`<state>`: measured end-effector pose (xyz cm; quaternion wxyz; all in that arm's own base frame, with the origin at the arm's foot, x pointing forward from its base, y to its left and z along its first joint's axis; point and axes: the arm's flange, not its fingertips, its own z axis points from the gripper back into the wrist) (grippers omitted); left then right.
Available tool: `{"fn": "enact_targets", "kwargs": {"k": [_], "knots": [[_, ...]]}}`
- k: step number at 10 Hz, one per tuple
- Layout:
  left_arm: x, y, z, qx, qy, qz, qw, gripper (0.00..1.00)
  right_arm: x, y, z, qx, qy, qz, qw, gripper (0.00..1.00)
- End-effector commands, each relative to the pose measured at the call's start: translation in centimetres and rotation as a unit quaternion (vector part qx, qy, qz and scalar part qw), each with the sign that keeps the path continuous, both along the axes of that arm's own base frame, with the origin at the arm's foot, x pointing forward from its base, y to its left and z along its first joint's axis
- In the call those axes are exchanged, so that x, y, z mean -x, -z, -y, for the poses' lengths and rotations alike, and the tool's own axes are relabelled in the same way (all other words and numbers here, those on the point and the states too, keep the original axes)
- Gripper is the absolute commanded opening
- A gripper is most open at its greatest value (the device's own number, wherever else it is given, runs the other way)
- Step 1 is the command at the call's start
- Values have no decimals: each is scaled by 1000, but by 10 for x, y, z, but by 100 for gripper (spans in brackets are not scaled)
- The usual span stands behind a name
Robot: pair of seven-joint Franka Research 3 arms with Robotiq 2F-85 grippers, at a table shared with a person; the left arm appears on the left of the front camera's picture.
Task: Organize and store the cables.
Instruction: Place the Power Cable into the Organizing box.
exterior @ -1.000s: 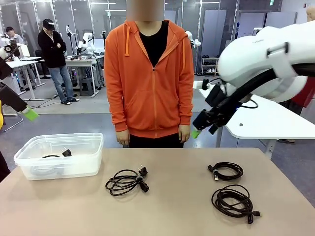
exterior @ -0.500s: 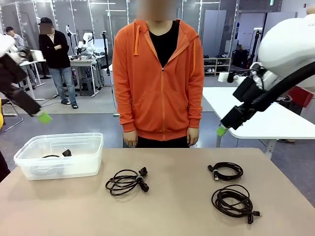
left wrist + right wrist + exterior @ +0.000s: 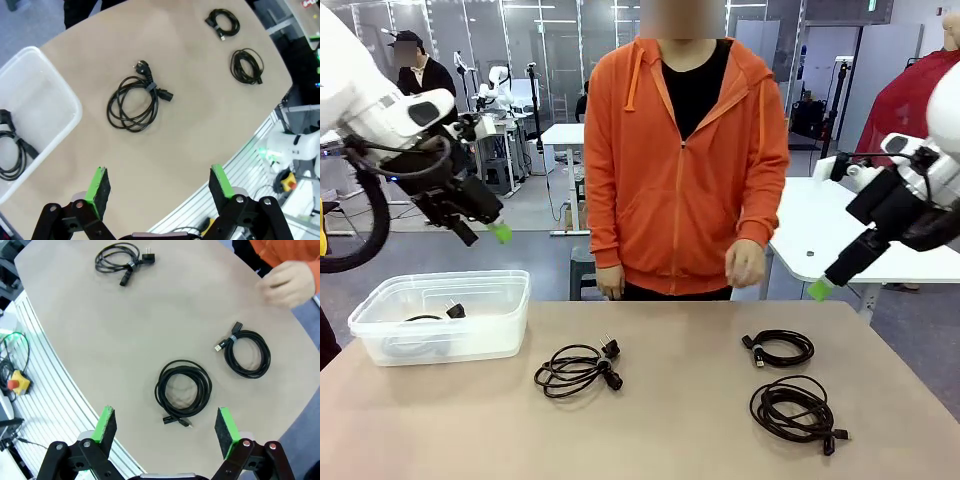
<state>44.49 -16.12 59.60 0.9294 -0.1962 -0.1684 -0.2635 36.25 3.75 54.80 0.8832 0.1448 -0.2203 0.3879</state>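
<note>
Beige table [image 3: 680,430] with coiled cables [image 3: 608,376] and a clear bin, a person standing at it, lab benches [image 3: 563,133] beyond.

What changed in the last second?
Left pincer swung inward toward the bin; right pincer pulled back rightward. Both open, empty. Person sidestepped toward the robot's right, lifting a hand. Three cables on the table and the binned cable unmoved.
</note>
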Motion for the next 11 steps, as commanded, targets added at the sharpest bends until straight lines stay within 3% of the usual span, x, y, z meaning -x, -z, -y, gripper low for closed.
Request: {"fn": "enact_targets", "kwargs": {"k": [1,4,6,8,9,11], "knots": [[-24,5,25,9,-5,-46,999,100,18,1,6,-10,-16,18,1000,100],[-64,49,67,-20,-18,-82,996,100,47,-14,18,-6,10,49,999,100],[-85,64,76,-5,-44,-66,997,100,90,-14,45,-8,30,77,997,100],[-91,73,82,-5,-39,-80,996,100,117,-11,70,-29,82,82,993,100],[-92,78,88,-8,-38,-73,997,100,122,-11,77,-34,91,78,992,100],[-93,90,93,-20,-33,-103,994,100,128,-5,87,-63,84,85,991,100]]}}
